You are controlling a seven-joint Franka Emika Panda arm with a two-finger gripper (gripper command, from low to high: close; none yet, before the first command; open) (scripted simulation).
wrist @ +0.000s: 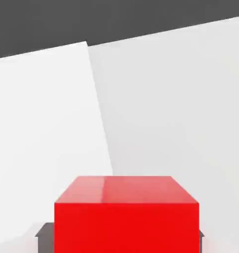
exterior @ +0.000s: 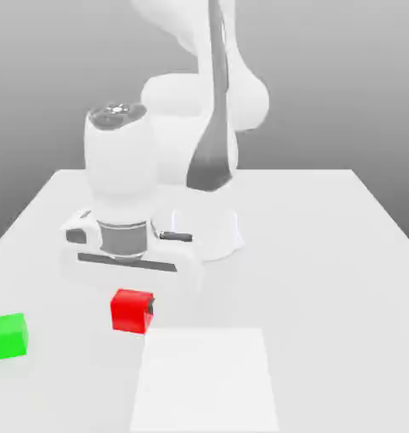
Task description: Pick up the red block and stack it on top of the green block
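Observation:
The red block is held above the white table, toward the exterior view's left front. My gripper comes down on it from above and is shut on it, with a dark finger against its side. The hand view shows the red block close up between the gripper jaws, with dark pads pressed to both flanks. The green block stands alone on the table, further to the exterior view's left and apart from the red one.
The arm's white base rises behind the hand, near the table's middle. A paler square patch lies flat on the table in front of the red block, and it appears again in the hand view.

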